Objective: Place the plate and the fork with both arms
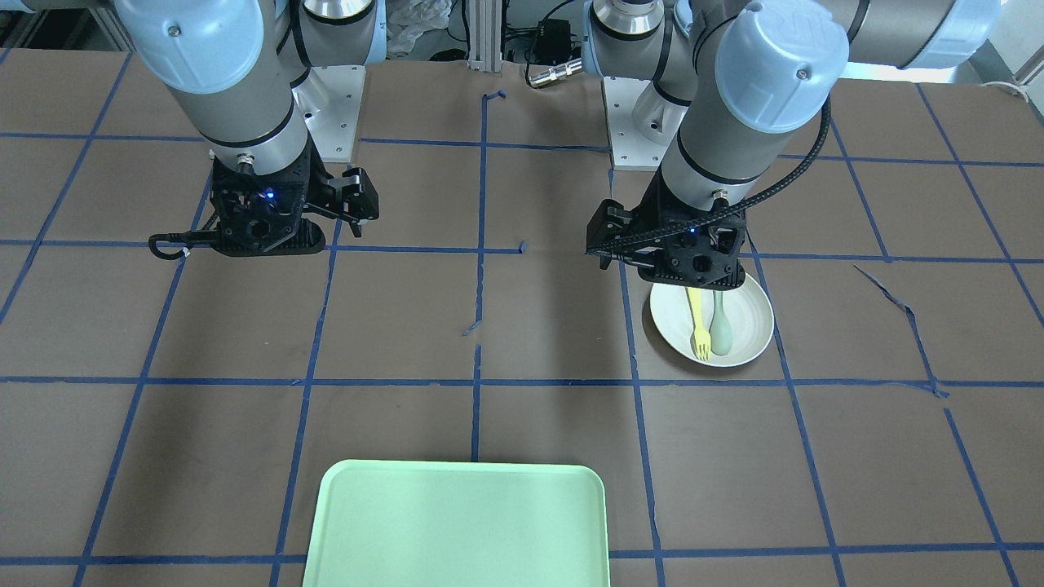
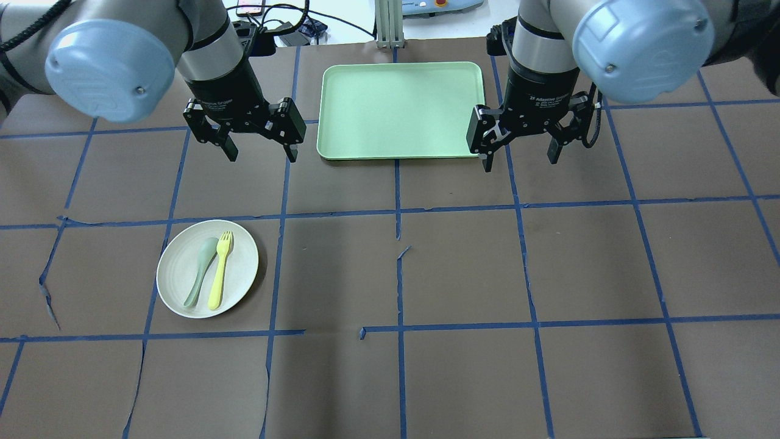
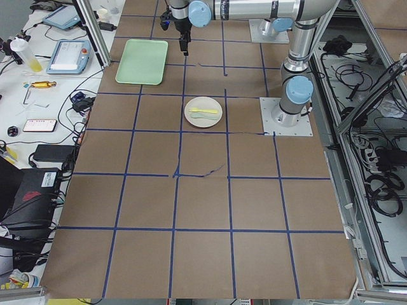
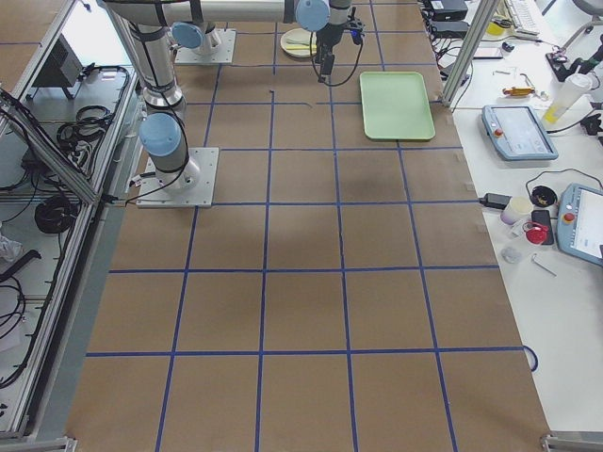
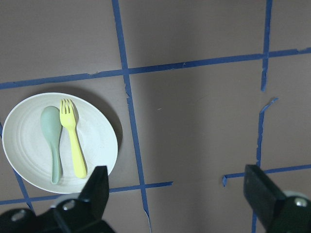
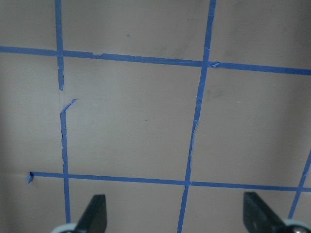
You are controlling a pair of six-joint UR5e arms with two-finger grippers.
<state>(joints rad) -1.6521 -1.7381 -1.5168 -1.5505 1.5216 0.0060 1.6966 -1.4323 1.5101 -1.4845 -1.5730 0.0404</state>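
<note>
The off-white plate [image 2: 177,268] lies on the table's left side, with the yellow fork [image 2: 220,271] and a grey-green spoon [image 2: 198,274] side by side on it. My left gripper [image 2: 262,155] is open and empty, hanging above the table beyond the plate. The left wrist view shows the plate [image 5: 29,145] and fork [image 5: 73,141] at its left, off to the side of the open fingers [image 5: 97,187]. My right gripper [image 2: 520,161] is open and empty over bare table by the tray's right corner. In the front view the left wrist hides the far rim of the plate [image 1: 750,314].
A light-green rectangular tray [image 2: 402,110] lies at the far middle of the table, between the two grippers. Brown paper with a blue tape grid [image 2: 399,274] covers the table. The right wrist view shows only paper and tape between its fingers [image 6: 95,211].
</note>
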